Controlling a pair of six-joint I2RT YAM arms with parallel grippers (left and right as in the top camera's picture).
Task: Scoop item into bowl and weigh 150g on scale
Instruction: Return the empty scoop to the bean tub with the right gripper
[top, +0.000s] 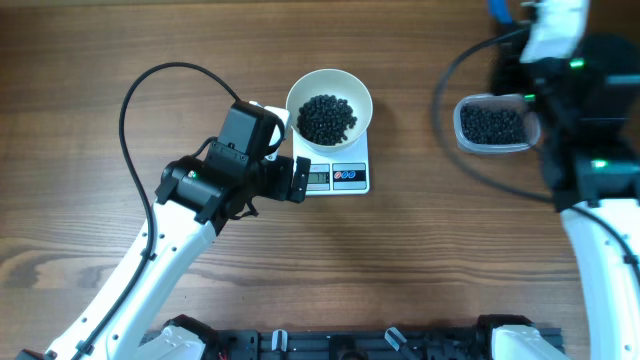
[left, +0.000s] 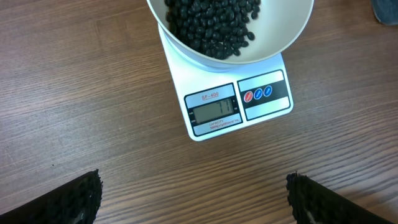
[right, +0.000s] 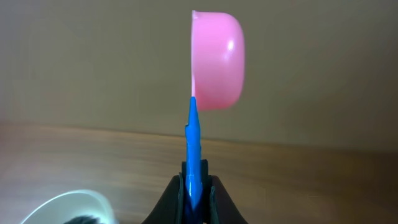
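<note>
1. Bowl (top: 329, 108) sits on the scale (top: 340, 176) and covers its far part. The strip along the scale's near edge stays visible.
2. Beans (top: 327, 118): a loose dark heap in the bottom of the bowl, with white wall showing all round it. None seen on the tabletop (top: 420, 260).
3. Scale lies flat on the tabletop, roughly mid-table. Its display (left: 214, 112) is lit, but the digits are too blurred to read. Three round buttons (left: 258, 94), one red and two blue, sit just beside the display.
4. Left claw (left: 193, 180): fingers (left: 74, 199) spread wide apart, nothing between them. In the wrist view it hangs above bare wood on the near side of the scale, touching neither scale nor bowl. From overhead, the left arm comes in from the scale's left.
5. Right claw (right: 195, 186): clamped tight on the blue handle of the scoop (right: 216, 59).
6. Scoop is held out in the air with the handle nearly level and the pink cup at its far end. The cup is turned on its side and seen edge-on, so its inside is hidden.
7. Tub (top: 492, 124): clear, holds more beans, and stands at the right side of the tabletop, well apart from the scale. The right arm partly covers it from overhead.
</note>
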